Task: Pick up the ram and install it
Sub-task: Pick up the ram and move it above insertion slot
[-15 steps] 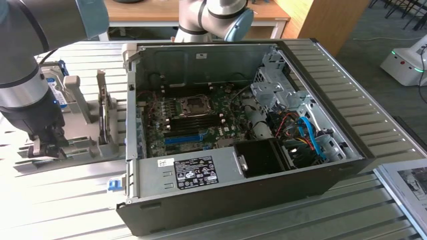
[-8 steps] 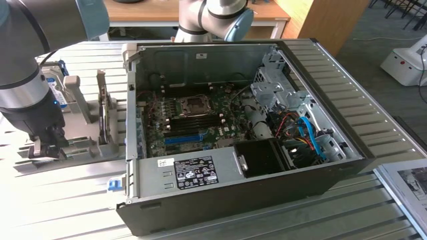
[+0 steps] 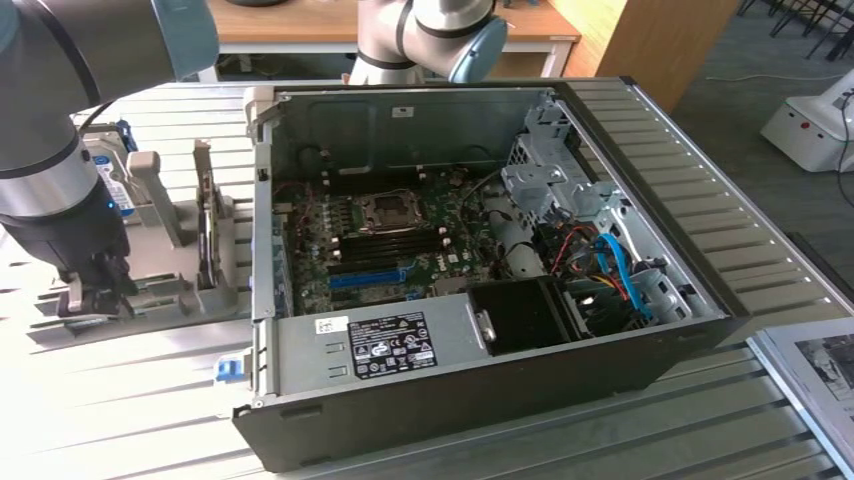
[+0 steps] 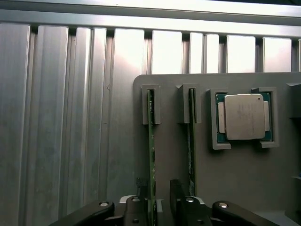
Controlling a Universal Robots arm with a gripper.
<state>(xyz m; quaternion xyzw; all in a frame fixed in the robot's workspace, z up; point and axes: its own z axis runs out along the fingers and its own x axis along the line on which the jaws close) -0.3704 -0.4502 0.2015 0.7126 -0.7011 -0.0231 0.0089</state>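
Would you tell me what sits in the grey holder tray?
A ram stick and a second stick stand on edge in slots; a silver processor lies in a square pocket. The gripper hides one end of each stick.

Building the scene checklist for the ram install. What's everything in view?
computer case: 1, black, open, on the table
motherboard: 1, dark green, inside the case
slot: 1, blue, on the motherboard
power supply: 1, grey, black label, inside the case
cables: several, blue and red, inside the case
tray: 1, grey, on the table beside the case
ram sticks: 2, green, on edge in the tray
processor chip: 1, silver, tray pocket
table: 1, silver, slatted
arm: 1, grey, above the tray
tool: 1, dark, open, fingers either side of one ram stick
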